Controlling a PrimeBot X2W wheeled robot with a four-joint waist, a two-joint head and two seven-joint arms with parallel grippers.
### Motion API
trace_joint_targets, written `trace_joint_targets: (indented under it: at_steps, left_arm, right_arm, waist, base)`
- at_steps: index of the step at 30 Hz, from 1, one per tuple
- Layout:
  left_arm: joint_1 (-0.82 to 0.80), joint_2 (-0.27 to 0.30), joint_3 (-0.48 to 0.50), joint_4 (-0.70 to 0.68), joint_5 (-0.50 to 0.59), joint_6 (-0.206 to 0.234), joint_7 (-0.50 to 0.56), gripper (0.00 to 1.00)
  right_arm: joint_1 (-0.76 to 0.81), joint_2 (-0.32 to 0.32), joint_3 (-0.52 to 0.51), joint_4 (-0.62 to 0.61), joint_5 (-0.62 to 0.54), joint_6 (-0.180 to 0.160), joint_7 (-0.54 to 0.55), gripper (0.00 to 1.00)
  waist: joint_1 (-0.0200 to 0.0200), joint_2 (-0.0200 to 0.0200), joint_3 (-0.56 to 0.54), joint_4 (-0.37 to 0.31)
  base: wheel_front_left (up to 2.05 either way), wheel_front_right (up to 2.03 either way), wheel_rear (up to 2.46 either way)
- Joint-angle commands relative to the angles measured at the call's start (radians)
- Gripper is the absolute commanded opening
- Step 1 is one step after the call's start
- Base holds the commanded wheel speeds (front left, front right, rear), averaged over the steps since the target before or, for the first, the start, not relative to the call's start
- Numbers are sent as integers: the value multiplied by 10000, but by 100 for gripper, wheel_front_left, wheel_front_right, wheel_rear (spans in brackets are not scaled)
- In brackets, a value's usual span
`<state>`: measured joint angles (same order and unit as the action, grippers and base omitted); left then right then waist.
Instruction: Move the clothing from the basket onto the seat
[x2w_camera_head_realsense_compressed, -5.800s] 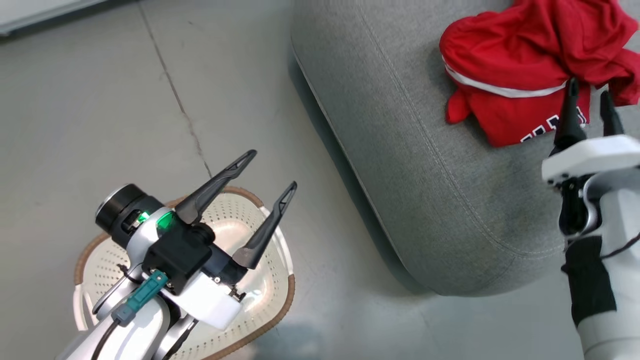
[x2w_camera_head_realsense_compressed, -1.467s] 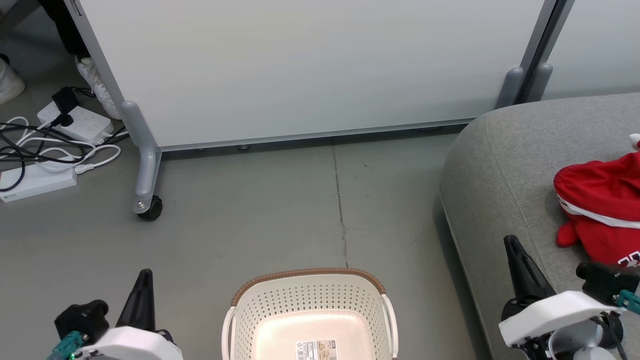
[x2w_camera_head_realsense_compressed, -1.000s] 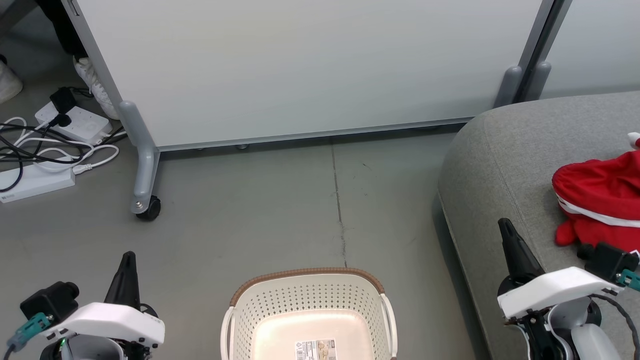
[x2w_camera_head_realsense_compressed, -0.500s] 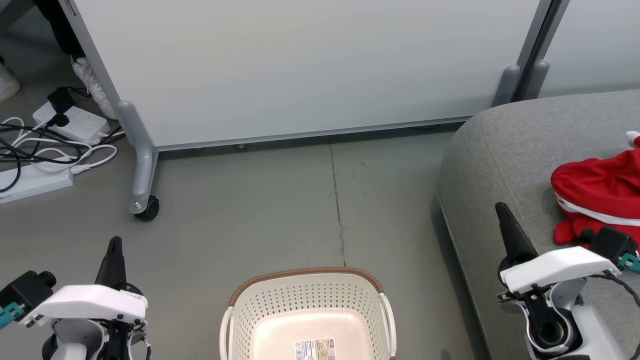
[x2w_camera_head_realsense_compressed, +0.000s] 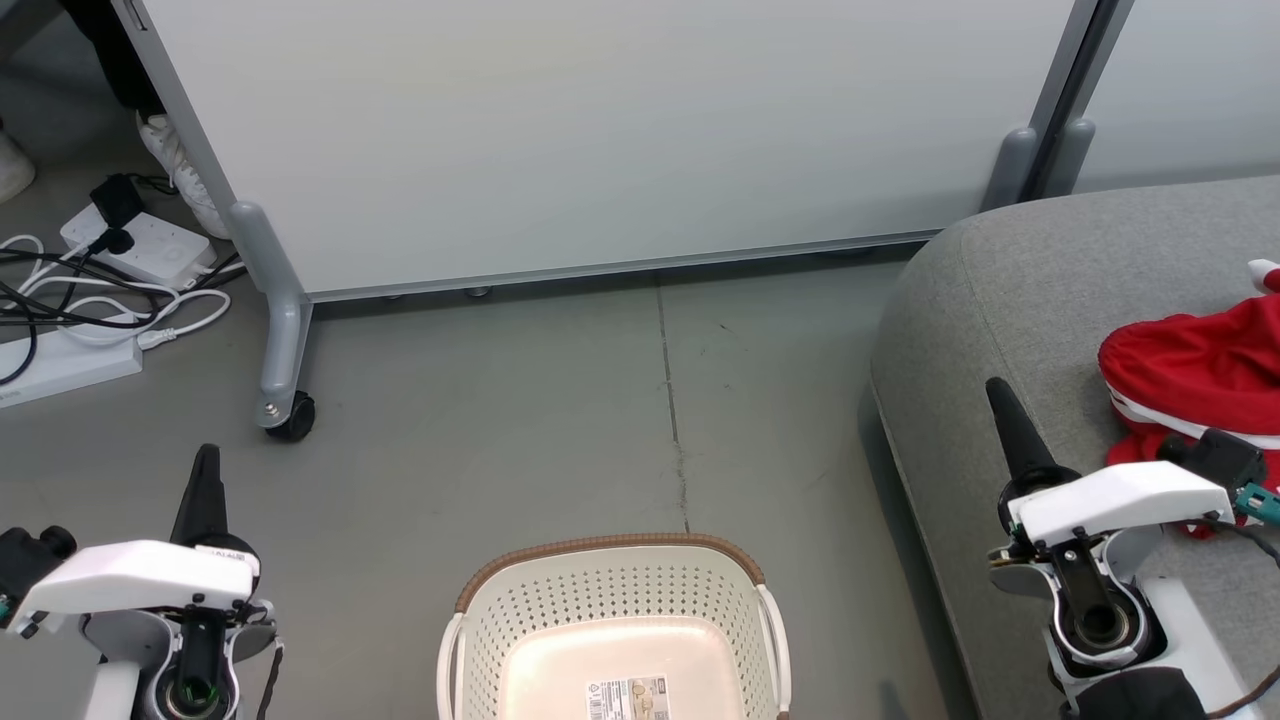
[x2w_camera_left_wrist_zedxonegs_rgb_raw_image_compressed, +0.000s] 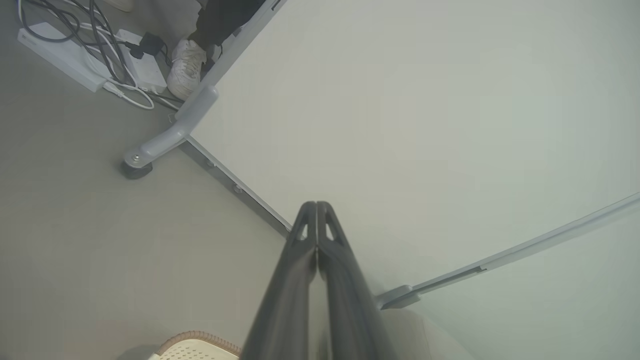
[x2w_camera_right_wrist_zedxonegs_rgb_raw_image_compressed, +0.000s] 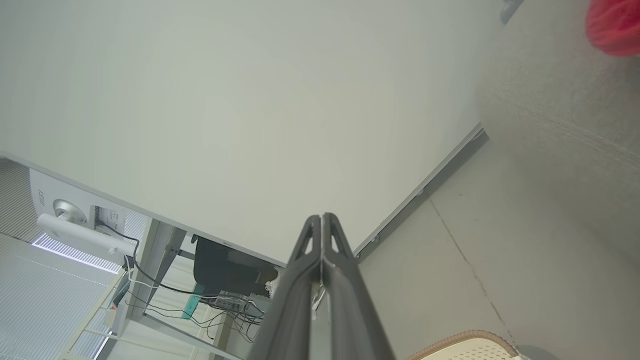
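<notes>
The cream perforated laundry basket is being seen on the grey floor at the bottom middle of the head view. Nothing but a paper sticker is being held in it, on its inside bottom. The red jersey clothing, marked with a white stripe, is being borne in a crumpled heap by the grey upholstered seat at the right edge of that view, well apart from the basket.

The left gripper is being held over the floor to the left of the basket. Its two dark fingers are being pressed together along their length, with nothing between them. The right gripper is being held above the near edge of the seat, its tip near the clothing but apart from it. Its fingers are likewise being pressed together and are empty.

Both grippers are being pointed toward a white partition panel, which is being carried on a castor. Beyond the panel's left end, power strips with tangled cables and a white shoe are being shown.
</notes>
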<state>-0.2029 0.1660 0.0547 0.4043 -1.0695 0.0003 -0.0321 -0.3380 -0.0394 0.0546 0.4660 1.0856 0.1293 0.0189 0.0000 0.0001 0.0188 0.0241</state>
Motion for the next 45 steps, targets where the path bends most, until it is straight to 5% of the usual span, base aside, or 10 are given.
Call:
trace_joint_targets:
  at_steps: [1, 45]
  left_arm:
    - [-387, 26, 195, -4, -283, -128, 65, 0]
    - [-1715, -471, 1810, 1042, -3674, -1011, 1081, 0]
  right_arm:
    - [-355, -83, 21, 51, 343, 13, 63, 0]
    - [-2189, -129, 247, 1998, 4444, 21, 425, 0]
  waist:
    - [0, -1, 2, -4]
    - [0, -1, 57, -134]
  base:
    - [0, 0, 0]
    - [0, 0, 0]
